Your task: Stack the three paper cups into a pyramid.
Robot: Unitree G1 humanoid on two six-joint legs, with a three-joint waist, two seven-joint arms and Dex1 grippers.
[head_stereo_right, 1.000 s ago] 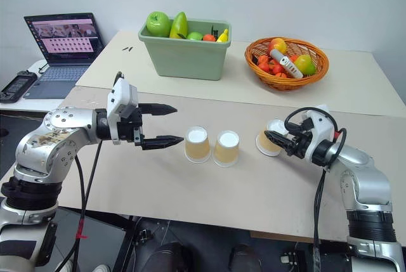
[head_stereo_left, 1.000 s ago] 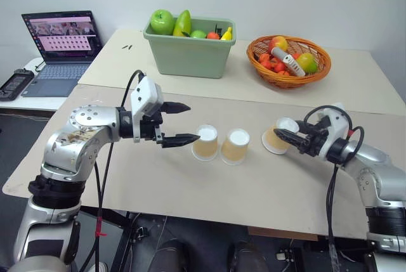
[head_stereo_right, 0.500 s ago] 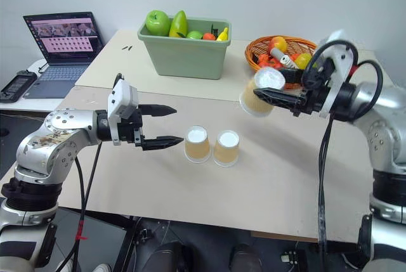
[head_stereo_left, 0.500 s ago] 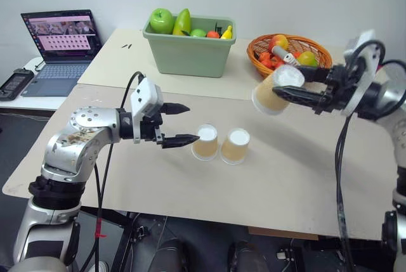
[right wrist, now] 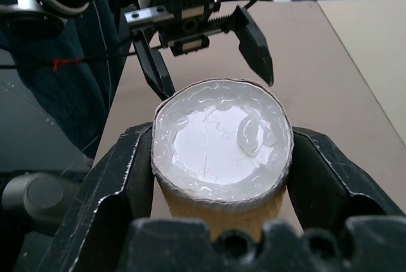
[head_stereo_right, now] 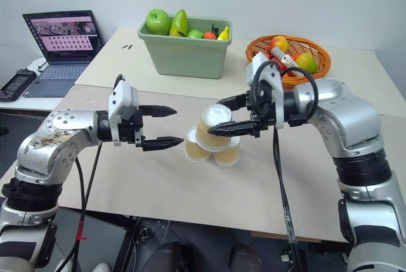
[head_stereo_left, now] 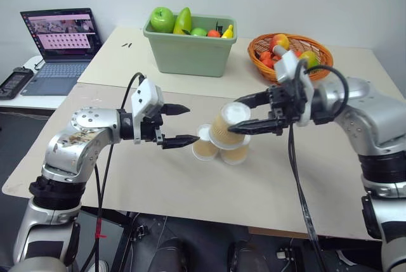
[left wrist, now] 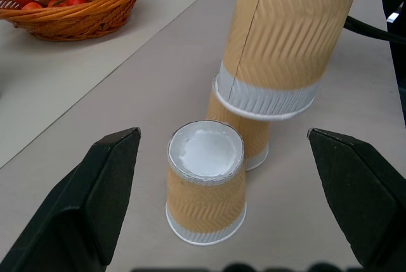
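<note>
Right jaws clamp one cup (head_stereo_left: pixel 229 123) above two table cups (head_stereo_left: pixel 204 142); left jaws wide beside them.

Two black fingers (left wrist: pixel 95 202) of the left pincer (left wrist: pixel 222 202) stand wide apart on either side of an upturned paper cup (left wrist: pixel 205 189) on the beige worktop (left wrist: pixel 114 94). Just behind it stands a second cup (left wrist: pixel 254 142), with a third cup (left wrist: pixel 285 37) hanging tilted above it. A woven basket (left wrist: pixel 76 12) of fruit sits well beyond.

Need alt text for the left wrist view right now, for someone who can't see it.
A held paper cup hangs upside down just above two upside-down paper cups standing together on the beige table. The left hand's open fingers flank the nearer cup; a fruit basket sits behind.
</note>
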